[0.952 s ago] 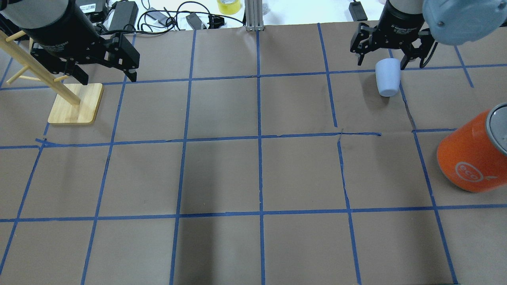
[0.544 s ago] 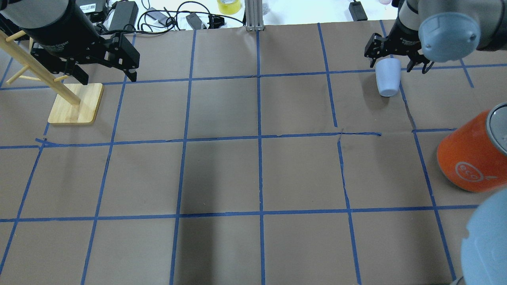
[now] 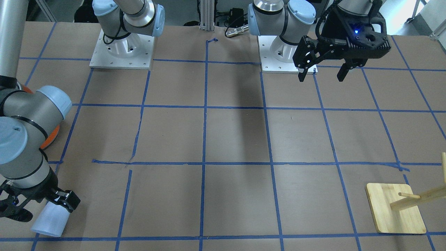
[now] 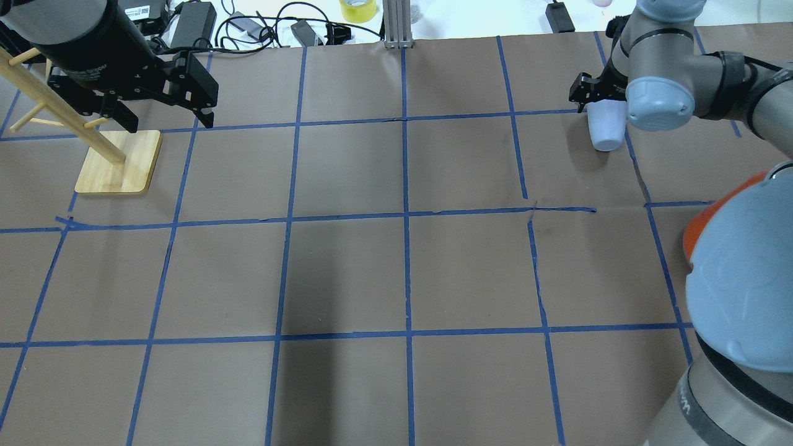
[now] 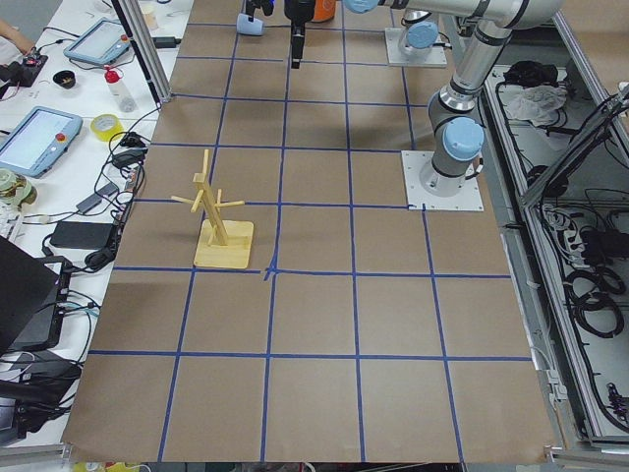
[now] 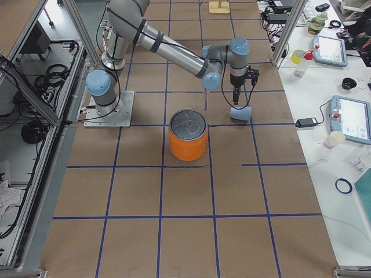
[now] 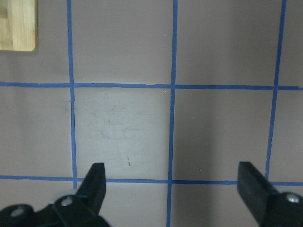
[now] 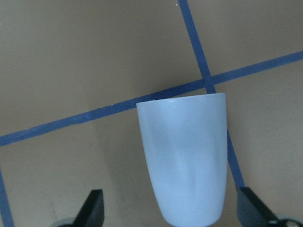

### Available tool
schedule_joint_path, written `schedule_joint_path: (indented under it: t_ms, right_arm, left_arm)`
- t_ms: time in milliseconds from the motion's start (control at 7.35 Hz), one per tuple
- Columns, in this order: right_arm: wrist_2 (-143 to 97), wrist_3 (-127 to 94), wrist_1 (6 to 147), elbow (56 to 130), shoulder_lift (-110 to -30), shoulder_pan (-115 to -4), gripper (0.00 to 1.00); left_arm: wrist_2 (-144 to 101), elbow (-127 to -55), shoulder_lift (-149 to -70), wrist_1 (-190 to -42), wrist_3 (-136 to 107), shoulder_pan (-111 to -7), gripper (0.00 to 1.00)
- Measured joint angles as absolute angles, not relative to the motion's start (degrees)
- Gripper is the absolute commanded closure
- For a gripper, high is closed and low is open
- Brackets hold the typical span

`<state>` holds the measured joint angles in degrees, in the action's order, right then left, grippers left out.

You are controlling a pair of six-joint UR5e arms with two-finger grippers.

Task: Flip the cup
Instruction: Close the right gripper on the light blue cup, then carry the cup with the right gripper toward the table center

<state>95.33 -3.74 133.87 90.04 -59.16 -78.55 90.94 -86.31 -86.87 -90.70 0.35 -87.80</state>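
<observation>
The cup (image 4: 604, 131) is a small pale blue tumbler lying on its side at the table's far right, wide end pointing away from the robot. It also shows in the front view (image 3: 48, 223), the right side view (image 6: 240, 113) and the right wrist view (image 8: 184, 156). My right gripper (image 4: 610, 106) is open just over it. Its fingers (image 8: 92, 210) stand wide on either side of the cup's narrow end and do not touch it. My left gripper (image 4: 168, 124) is open and empty above the far left of the table, and it also shows in the front view (image 3: 321, 78).
A large orange can (image 6: 188, 145) with a silver top stands near the cup on the robot's side; my right arm partly hides it in the overhead view (image 4: 700, 226). A wooden peg rack (image 4: 118, 164) stands at the far left under my left arm. Cables lie beyond the table's far edge.
My right arm has swung in and its gripper has tilted and come down over the cup, fingers still open. The cup and the left arm have not moved.
</observation>
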Motion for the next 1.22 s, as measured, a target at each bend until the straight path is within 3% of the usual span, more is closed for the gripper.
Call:
schedule_joint_path:
  t_ms: [952,1088,1224]
  right_arm:
    - [96.36,-3.16,137.21,87.87,-52.68,-77.17,0.01]
    - [96.39,-3.14,137.26,87.37,-52.25,-77.17,0.49]
    - [96.41,-3.13,137.28,87.00,-52.10,-77.17,0.89]
  left_arm:
    - [90.80,-86.31,-86.92,-90.70,0.35,-87.80,0.00]
    - [90.77,-86.31,-86.92,-90.70,0.35,-87.80,0.00]
    - [90.73,-86.31,-86.92,-90.70,0.35,-87.80,0.00]
